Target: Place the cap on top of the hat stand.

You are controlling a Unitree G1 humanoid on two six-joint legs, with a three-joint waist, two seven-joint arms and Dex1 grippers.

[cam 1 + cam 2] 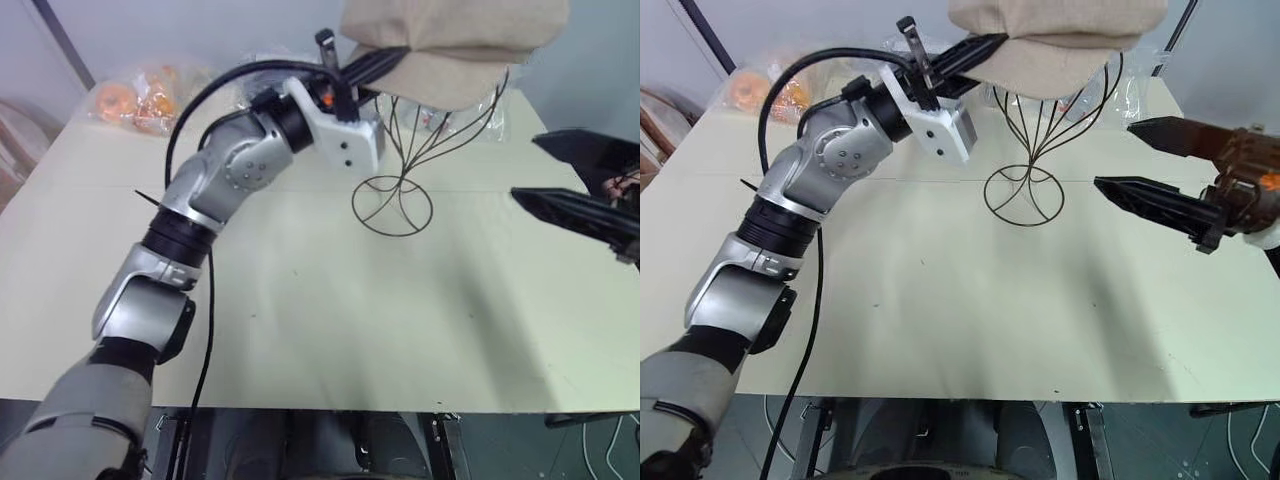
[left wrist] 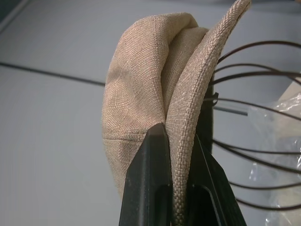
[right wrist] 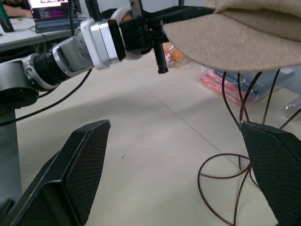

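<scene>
Left arm reaches up from the near edge of the surface (image 1: 300, 330) and across toward centre; left claw (image 1: 975, 48) is clenched on the edge of the cap (image 1: 1055, 40), both black fingers (image 2: 148, 179) pinching the brim fabric between them, as the left wrist view shows edge-on. Cap is held aloft, directly over the hat stand (image 1: 1030, 150), its underside at or just touching the tops of the curved wires; contact cannot be confirmed. Claw grips the cap's left-hand side as seen from the head camera, so the cap extends away from the claw, to the right, over the stand. Cap: beige-tan woven fabric, coarse visible weave, seamed panels, soft crown folded against a stiffer short brim. Hat stand: thin dark wires spreading upward from a narrow stem, round wire ring base resting flat on the pale surface, standing upright toward the far middle. Right claw (image 1: 1160, 165) is released, its two fingers wide apart and empty, hovering level to the right of the stand, near but clear of it. Clear bags with orange contents (image 1: 140, 100) lie at the far left corner of the surface.
</scene>
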